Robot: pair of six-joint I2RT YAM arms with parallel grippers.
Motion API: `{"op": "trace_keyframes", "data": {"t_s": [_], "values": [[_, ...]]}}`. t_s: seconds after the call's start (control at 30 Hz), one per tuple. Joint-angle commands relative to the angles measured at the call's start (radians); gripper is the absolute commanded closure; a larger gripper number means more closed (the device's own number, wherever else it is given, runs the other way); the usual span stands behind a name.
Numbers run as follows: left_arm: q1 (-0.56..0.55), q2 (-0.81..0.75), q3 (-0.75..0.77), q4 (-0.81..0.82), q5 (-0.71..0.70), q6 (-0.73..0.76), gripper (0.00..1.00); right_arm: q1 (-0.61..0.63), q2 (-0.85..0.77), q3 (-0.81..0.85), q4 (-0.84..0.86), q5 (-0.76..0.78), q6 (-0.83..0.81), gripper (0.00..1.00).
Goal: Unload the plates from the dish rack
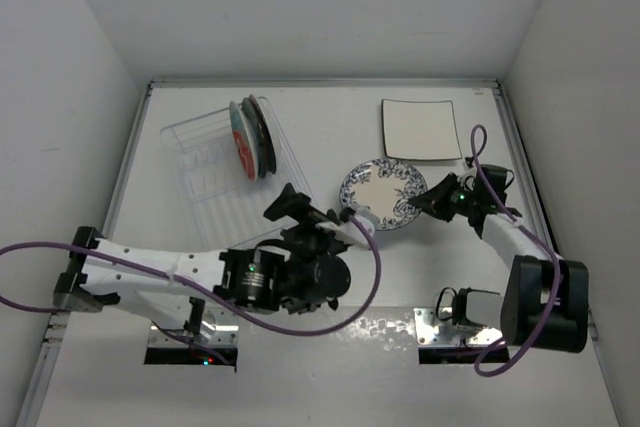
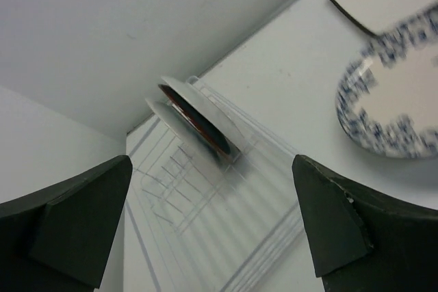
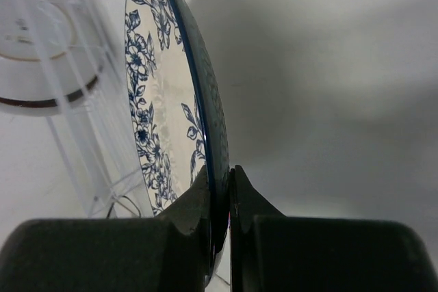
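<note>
We note the right arm angled inward, right end effector pinched on the blue-flowered plate at its rim, beside the dish rack. Left arm lies across the bench, left end effector wide, empty. Red plates stand racked.

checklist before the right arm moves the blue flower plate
1. Right end effector shut on the blue-flowered plate rim: ok.
2. Left end effector open, plate not between its fingers: ok.
3. Square cream plate lying flat, nothing on it: ok.
4. Blue-flowered plate lifted off the table: cannot tell.
5. Dish rack emptied: not ok, red plates stand in it.
</note>
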Motion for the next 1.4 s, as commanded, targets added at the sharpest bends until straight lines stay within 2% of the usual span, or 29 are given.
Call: {"op": "trace_keyframes", "data": {"t_s": [0.0, 0.03, 0.07, 0.1, 0.17, 0.23, 0.27, 0.3, 0.33, 0.37, 0.4, 0.43, 0.5, 0.53, 0.6, 0.73, 0.87, 1.03, 1.1, 1.2, 1.37], "values": [[0.114, -0.054, 0.166, -0.244, -0.03, -0.337, 0.0, -0.006, 0.06, -0.031, 0.143, -0.057, -0.035, 1.0], [0.168, -0.057, 0.221, -0.325, 0.022, -0.55, 0.0, -0.006, 0.074, -0.042, 0.146, -0.048, -0.036, 1.0], [0.293, -0.064, 0.287, -0.371, 0.08, -0.61, 0.0, -0.006, 0.084, -0.065, 0.178, -0.046, -0.036, 1.0], [0.347, -0.073, 0.291, -0.343, 0.177, -0.624, 0.0, -0.006, 0.101, -0.075, 0.186, -0.048, -0.039, 1.0], [0.461, -0.099, 0.278, -0.303, 0.208, -0.617, 0.0, -0.006, 0.107, -0.095, 0.171, -0.039, -0.053, 1.0], [0.558, -0.088, 0.295, -0.322, 0.282, -0.68, 0.0, 0.0, 0.106, -0.105, 0.144, -0.023, -0.088, 0.94], [0.672, -0.081, 0.313, -0.335, 0.323, -0.703, 0.0, 0.012, 0.103, -0.117, 0.134, -0.011, -0.098, 0.9], [0.732, -0.076, 0.315, -0.329, 0.41, -0.729, 0.0, 0.02, 0.1, -0.117, 0.09, 0.029, -0.133, 0.75], [0.786, -0.064, 0.315, -0.316, 0.462, -0.736, 0.0, 0.029, 0.097, -0.112, 0.05, 0.059, -0.157, 0.68], [0.887, -0.055, 0.317, -0.309, 0.512, -0.749, 0.0, 0.044, 0.095, -0.103, -0.022, 0.087, -0.18, 0.6], [0.93, -0.044, 0.321, -0.301, 0.585, -0.764, 0.0, 0.052, 0.092, -0.096, -0.058, 0.116, -0.219, 0.5], [0.964, -0.018, 0.326, -0.298, 0.618, -0.785, 0.0, 0.058, 0.088, -0.088, -0.102, 0.188, -0.236, 0.34], [1.055, 0.008, 0.346, -0.296, 0.696, -0.825, 0.0, 0.081, 0.063, -0.066, -0.205, 0.269, -0.282, 0.21], [1.093, 0.028, 0.355, -0.292, 0.71, -0.839, 0.0, 0.099, 0.03, -0.06, -0.263, 0.363, -0.297, 0.01], [1.116, 0.039, 0.353, -0.281, 0.731, -0.862, 0.0, 0.109, -0.012, -0.056, -0.316, 0.452, -0.306, 0.01], [1.147, 0.056, 0.324, -0.252, 0.745, -0.922, 0.01, 0.15, -0.158, -0.027, -0.417, 0.754, -0.305, 0.01], [1.185, 0.074, 0.288, -0.217, 0.773, -0.971, 0.05, 0.19, -0.256, 0.097, -0.549, 0.878, -0.325, 0.01], [1.25, 0.12, 0.266, -0.186, 0.813, -0.991, 0.22, 0.199, -0.307, 0.181, -0.6, 0.848, -0.354, 0.01], [1.274, 0.136, 0.257, -0.171, 0.849, -0.996, 0.37, 0.201, -0.308, 0.19, -0.607, 0.807, -0.371, 0.01], [1.319, 0.151, 0.214, -0.096, 0.941, -0.974, 0.42, 0.201, -0.305, 0.194, -0.613, 0.759, -0.397, 0.01], [1.348, 0.197, 0.192, -0.033, 1.024, -0.962, 0.42, 0.202, -0.29, 0.159, -0.548, 0.693, -0.389, 0.01]]}}
